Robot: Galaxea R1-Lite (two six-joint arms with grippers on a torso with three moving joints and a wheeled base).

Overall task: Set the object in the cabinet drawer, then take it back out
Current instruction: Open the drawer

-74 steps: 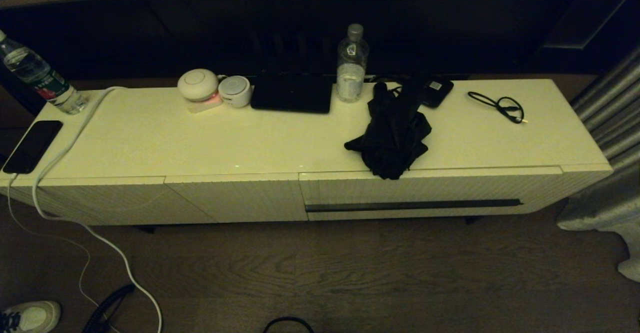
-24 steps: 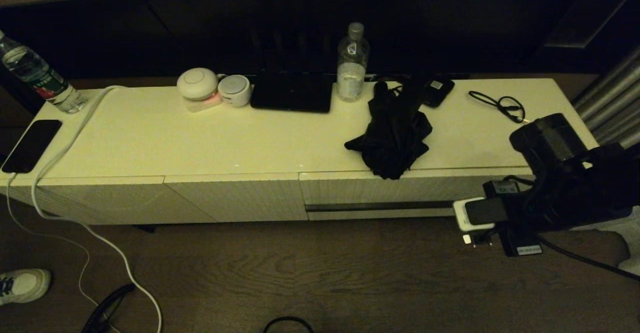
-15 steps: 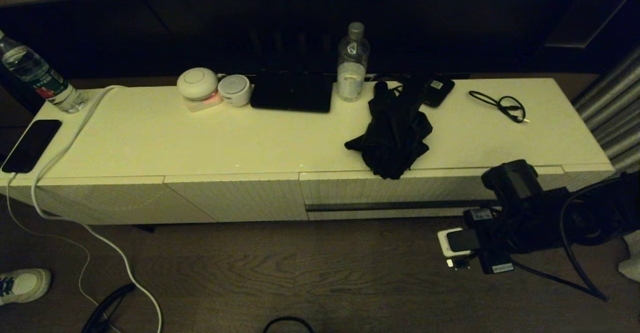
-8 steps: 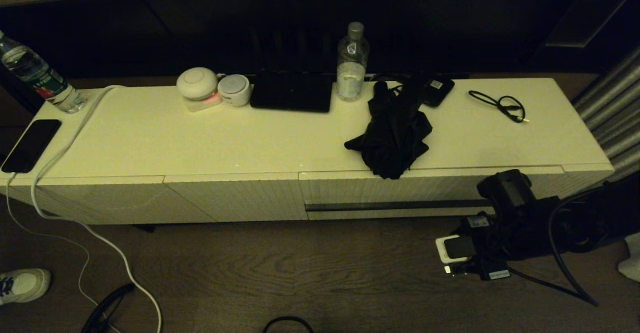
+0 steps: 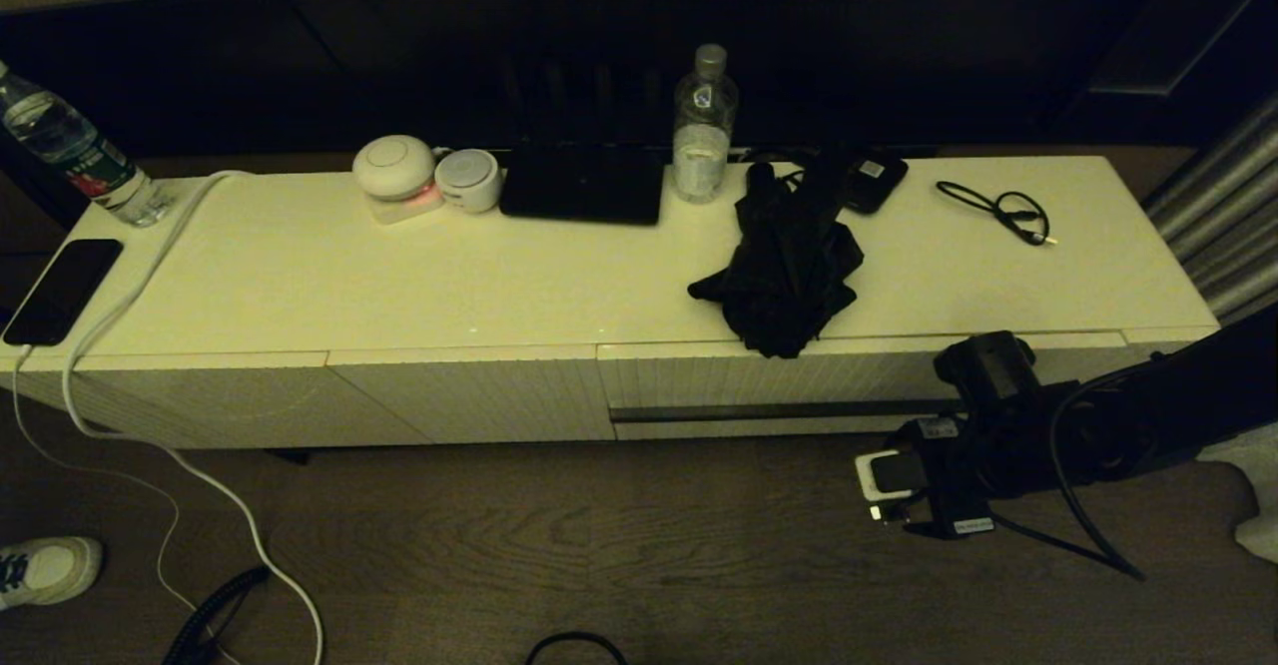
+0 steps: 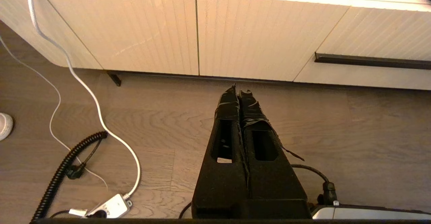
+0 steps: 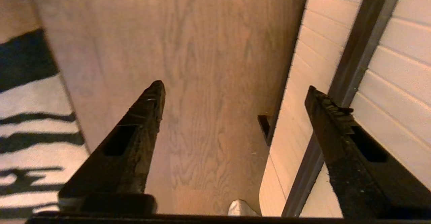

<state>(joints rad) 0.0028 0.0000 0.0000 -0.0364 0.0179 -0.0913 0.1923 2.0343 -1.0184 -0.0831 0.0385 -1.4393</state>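
One black umbrella lies on the cabinet top, handle toward the wall, above one seemingly shut drawer; the right gripper gapes wide beside its handle strip.

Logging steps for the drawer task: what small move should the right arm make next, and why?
Probably ease the open right end effector sideways until one finger hooks the dark handle strip. The cabinet drawer is closed, the umbrella lies on the cabinet top, and the strip runs right beside that finger. The left end effector is shut, facing the floor.
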